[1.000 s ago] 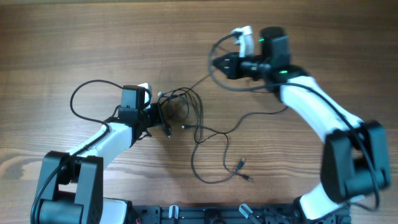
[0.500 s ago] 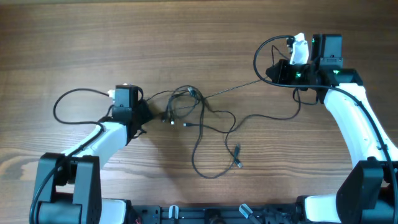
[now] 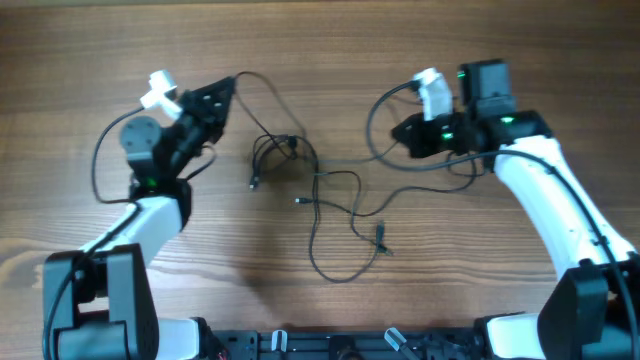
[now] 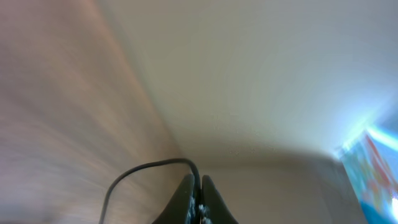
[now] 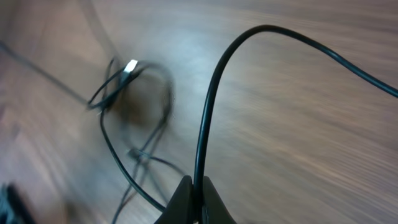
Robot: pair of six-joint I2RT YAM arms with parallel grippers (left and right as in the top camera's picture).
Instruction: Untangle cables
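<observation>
A brown wood-grain table [image 3: 320, 40] lay beneath the right gripper [image 5: 193, 186], sheened with pale light [image 5: 186, 56]. Ahead of the left gripper [image 4: 199, 186], a plain cream wall [image 4: 261, 74] rose; bright bluish light [image 4: 373, 118] glowed to its right.

Likely robotics lab: left arm [image 3: 150, 215], right arm [image 3: 545, 195] at wood-grain table [image 3: 320, 40], plain wall [image 4: 261, 74]

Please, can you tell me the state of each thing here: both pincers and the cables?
left pincer: shut on upper cord.
right pincer: shut on right cord.
upper cord: held partway along, running down into the tangle.
tangle: still knotted, lying on the table.
loose loop: slack, flat on the table.
</observation>
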